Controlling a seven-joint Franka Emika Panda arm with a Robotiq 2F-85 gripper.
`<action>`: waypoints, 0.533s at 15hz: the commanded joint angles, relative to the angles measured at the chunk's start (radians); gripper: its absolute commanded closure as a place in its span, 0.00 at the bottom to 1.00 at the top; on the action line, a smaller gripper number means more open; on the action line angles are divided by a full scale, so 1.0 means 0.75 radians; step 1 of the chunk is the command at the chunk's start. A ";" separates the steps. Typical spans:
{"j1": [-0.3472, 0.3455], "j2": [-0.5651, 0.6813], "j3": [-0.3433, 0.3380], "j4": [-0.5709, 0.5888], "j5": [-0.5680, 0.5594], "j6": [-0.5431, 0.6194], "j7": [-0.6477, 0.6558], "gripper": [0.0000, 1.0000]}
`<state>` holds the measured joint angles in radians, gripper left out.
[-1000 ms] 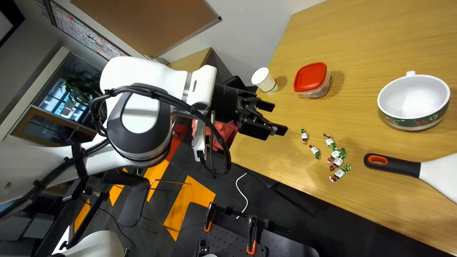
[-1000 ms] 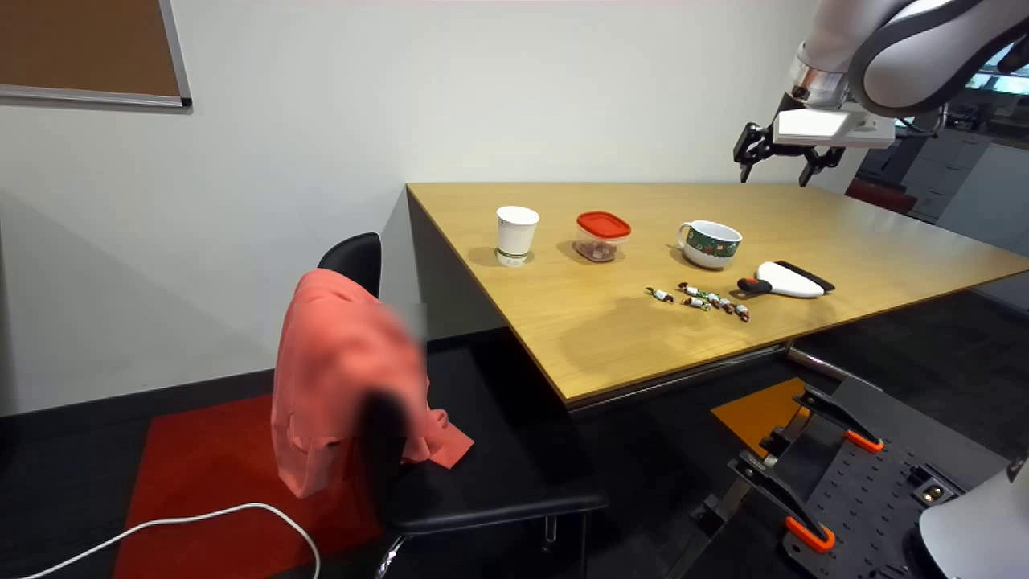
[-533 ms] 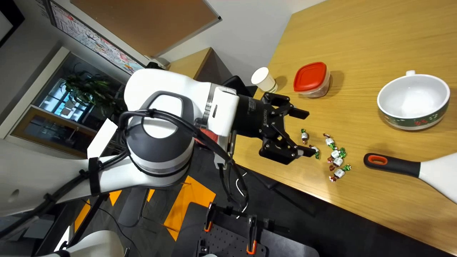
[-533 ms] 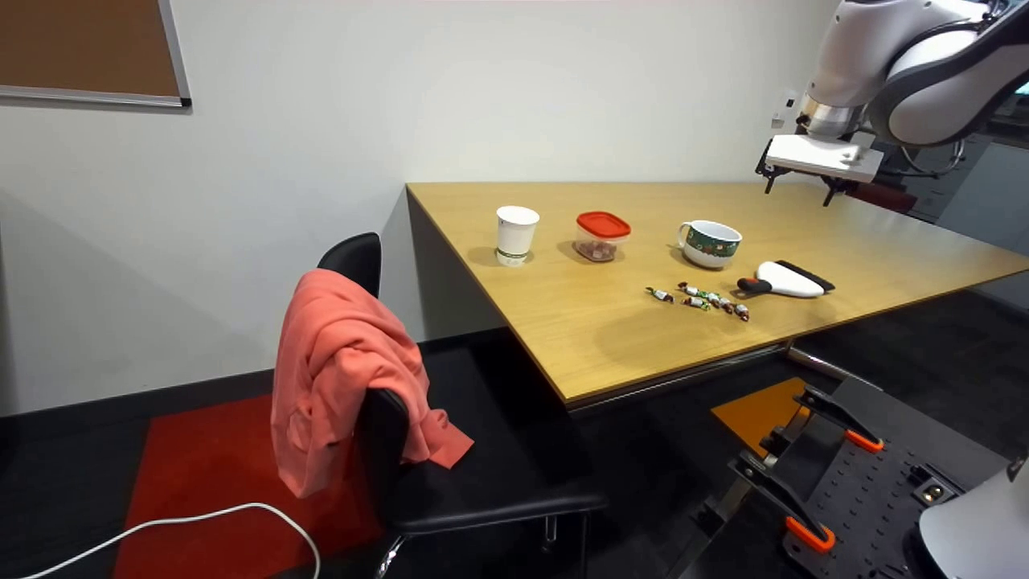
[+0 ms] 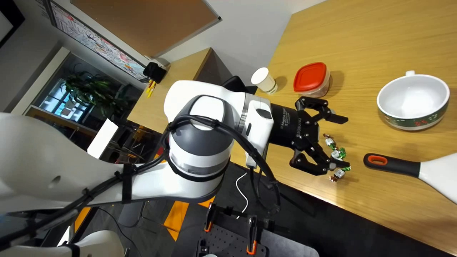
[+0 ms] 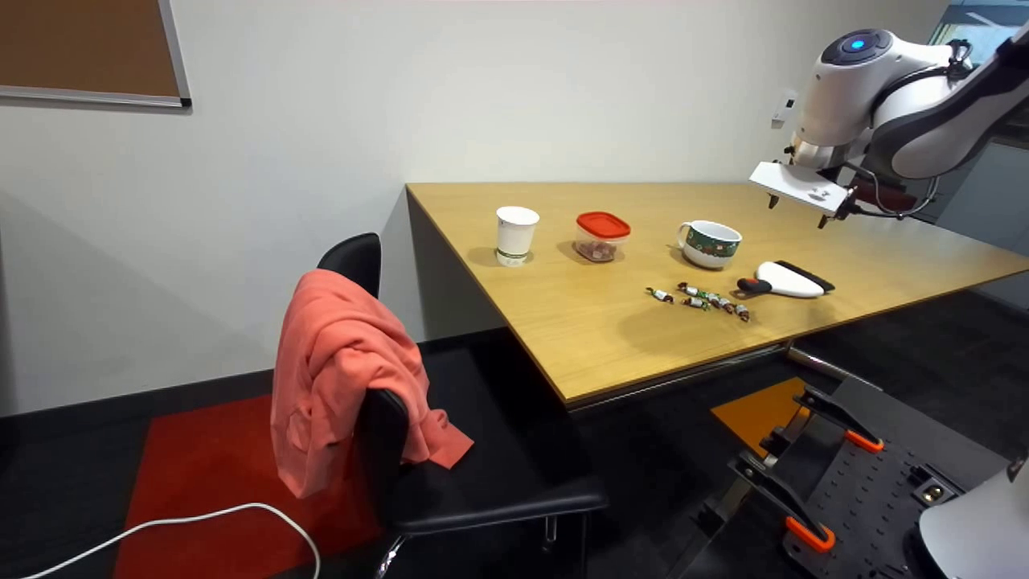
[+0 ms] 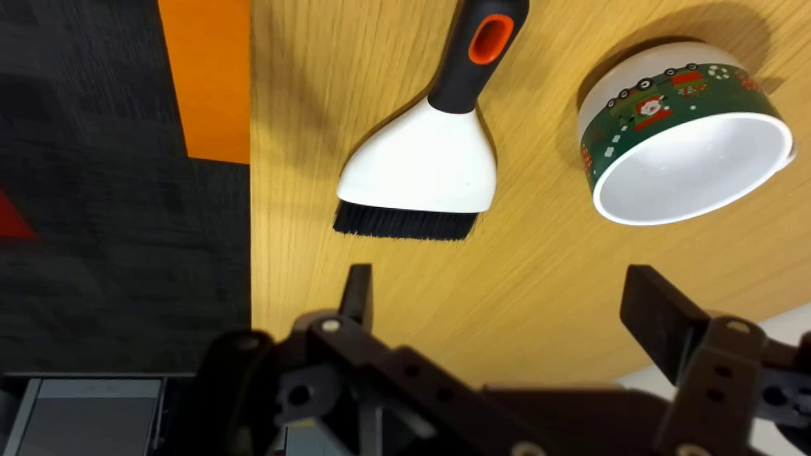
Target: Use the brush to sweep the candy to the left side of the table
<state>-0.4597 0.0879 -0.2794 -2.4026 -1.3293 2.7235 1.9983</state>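
A white hand brush (image 7: 437,142) lies flat on a light wooden table (image 7: 285,253) at 11 o'clock from the robot's gripper (image 7: 499,285), seen from the wrist with 12 at the top of the frame; the gripper's two fingers (image 7: 360,294) stand wide apart, at 9 and 3, holding nothing. The brush's long axis runs from 7 o'clock, where its black bristles (image 7: 405,223) form the nearer end, to roughly 1 o'clock, where the dark handle (image 7: 466,76) points away, so a grasp would probably call for a shift toward 12 and a slight turn. To the right, a green-banded mug (image 7: 671,120) sits between 1 and 2 o'clock. Across the smooth table in an exterior view, from the left, stand a paper cup (image 6: 516,237) and a red-lidded container (image 6: 601,240); then comes the wrapped candy (image 6: 714,300), a loose cluster at 9 o'clock from the brush, just beside its handle tip and apparently awaiting the sweep. Around the room, also from the left: a corkboard (image 6: 88,52) at 10 o'clock, a coral garment (image 6: 346,370) over a black chair (image 6: 362,256) at 8, orange-tipped clamps (image 6: 810,536) at 4 and, at 2, the white robot arm (image 6: 836,96).
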 commanded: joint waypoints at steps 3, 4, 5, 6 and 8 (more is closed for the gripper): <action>0.046 0.008 -0.044 0.012 0.012 0.002 -0.007 0.00; 0.006 0.031 -0.007 0.031 -0.017 0.018 0.043 0.00; 0.005 0.055 -0.011 0.047 -0.008 0.038 0.056 0.00; -0.003 0.083 -0.014 0.061 0.027 0.063 0.044 0.00; -0.021 0.132 -0.017 0.083 0.092 0.100 0.011 0.00</action>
<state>-0.4562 0.1182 -0.2860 -2.3851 -1.3068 2.7352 2.0084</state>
